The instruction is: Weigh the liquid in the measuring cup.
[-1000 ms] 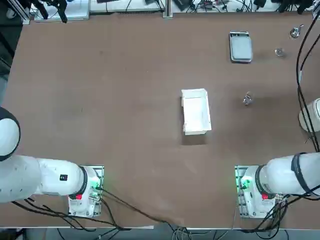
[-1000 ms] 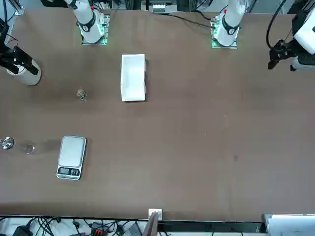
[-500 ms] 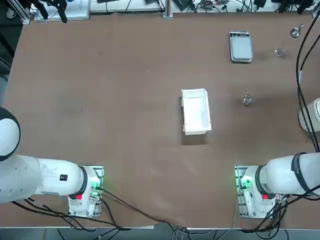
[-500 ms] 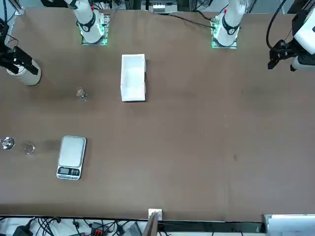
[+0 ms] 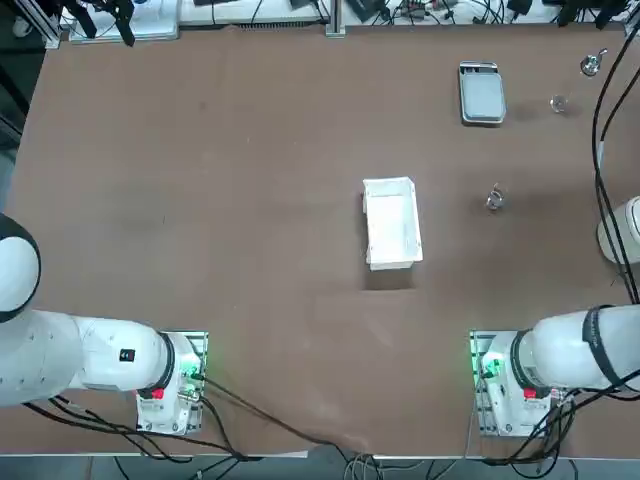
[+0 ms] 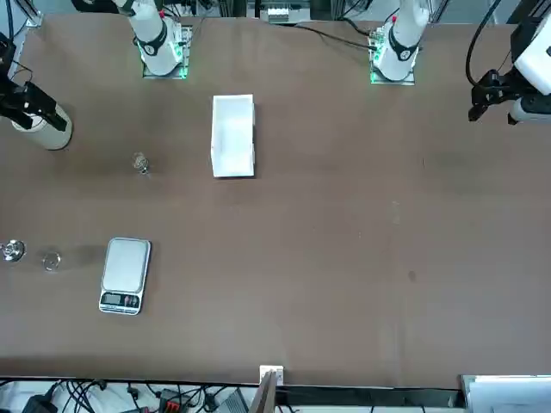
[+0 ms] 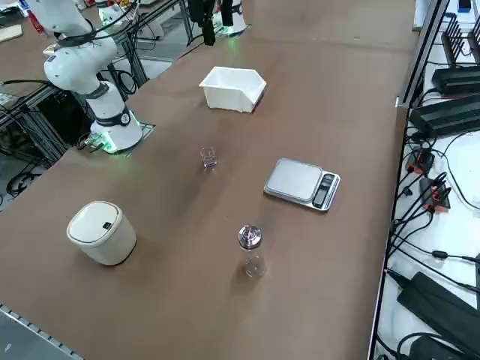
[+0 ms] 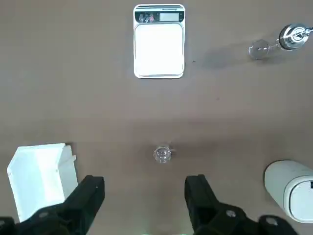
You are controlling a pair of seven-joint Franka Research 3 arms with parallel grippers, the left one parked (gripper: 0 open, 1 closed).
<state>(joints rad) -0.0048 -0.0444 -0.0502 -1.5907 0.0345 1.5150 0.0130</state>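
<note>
One measuring cup stands at frame centre, above the wide-open, empty right end effector. Descend squarely, grip gently, keep it upright toward the scale.

- Brown table.
- White box at centre.
- Measuring cup at 3 o'clock of it.
- Scale at 1 o'clock.
- White canister by the right edge.

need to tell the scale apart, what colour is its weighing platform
Silvery grey, on the digital scale with a dark display strip; clearest in the right side view.
</note>
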